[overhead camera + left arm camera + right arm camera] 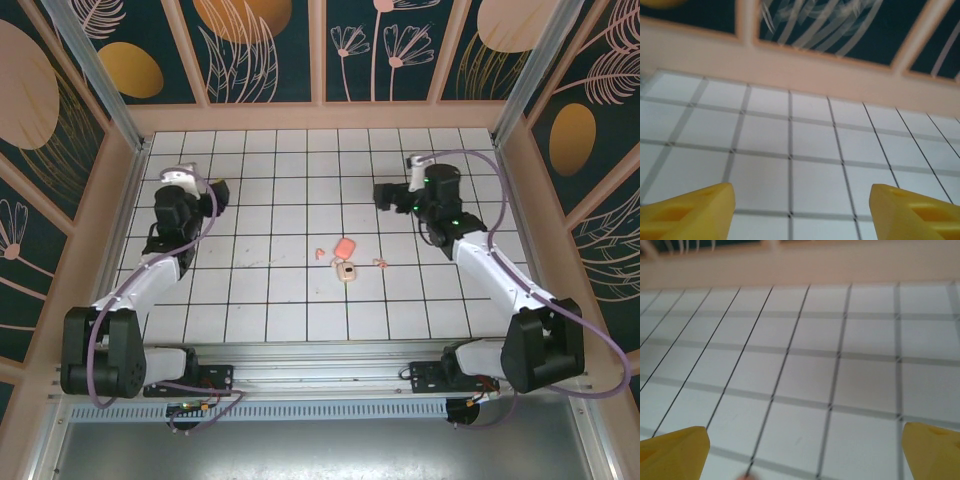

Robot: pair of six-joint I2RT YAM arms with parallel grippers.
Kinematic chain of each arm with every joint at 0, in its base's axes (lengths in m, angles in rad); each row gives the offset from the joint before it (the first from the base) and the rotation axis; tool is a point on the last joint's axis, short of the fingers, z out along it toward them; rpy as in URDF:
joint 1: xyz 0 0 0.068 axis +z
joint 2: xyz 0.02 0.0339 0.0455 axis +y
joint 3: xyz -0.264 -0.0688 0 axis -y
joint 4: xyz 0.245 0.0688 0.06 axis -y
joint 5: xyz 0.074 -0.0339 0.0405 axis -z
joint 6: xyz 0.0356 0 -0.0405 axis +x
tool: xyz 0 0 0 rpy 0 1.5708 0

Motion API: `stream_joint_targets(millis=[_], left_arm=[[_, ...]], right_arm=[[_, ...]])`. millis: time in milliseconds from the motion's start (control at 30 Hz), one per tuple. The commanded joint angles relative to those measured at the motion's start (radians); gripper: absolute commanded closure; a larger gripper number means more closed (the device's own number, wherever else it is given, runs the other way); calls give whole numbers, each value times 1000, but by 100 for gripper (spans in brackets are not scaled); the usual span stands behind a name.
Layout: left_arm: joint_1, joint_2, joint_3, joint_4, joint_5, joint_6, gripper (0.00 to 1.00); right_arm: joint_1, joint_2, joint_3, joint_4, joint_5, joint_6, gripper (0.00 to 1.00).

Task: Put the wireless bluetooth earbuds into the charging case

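The charging case (345, 259) lies open near the middle of the tiled table, its salmon-pink lid toward the back and its cream-white part toward the front. One tiny pink earbud (318, 252) lies just left of the case, and the other (380, 263) just right of it. My left gripper (185, 180) hovers over the far left tiles, well away from the case. In the left wrist view this gripper (802, 192) is open, with bare tile between its yellow fingers (700, 210). My right gripper (385, 192) hangs behind and right of the case. Its wrist view shows it (805, 432) open and holding nothing.
Pink wooden walls (320, 117) with dark leaf-pattern panels enclose the white gridded table (270, 300) at the back and on both sides. The arm bases sit on a metal rail (320, 360) at the near edge.
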Motion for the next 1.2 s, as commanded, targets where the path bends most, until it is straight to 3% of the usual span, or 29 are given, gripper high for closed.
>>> stream_joint_targets(millis=[0, 167, 333, 500, 767, 1167], left_arm=[[-59, 30, 35, -270, 63, -69, 33], [-85, 29, -21, -313, 74, -123, 36], [-86, -6, -65, -304, 49, -151, 36], [-85, -1, -62, -313, 22, -159, 36], [-86, -11, -44, -304, 65, -167, 34], [-86, -7, -48, -308, 42, -161, 34]], right_arm=[[94, 31, 43, -372, 9, 140, 3], [229, 92, 62, -502, 12, 317, 17], [324, 209, 101, -561, -14, 386, 29], [376, 314, 144, -571, 4, 395, 32], [396, 435, 217, -602, 39, 369, 34], [417, 562, 283, -592, 48, 345, 35]])
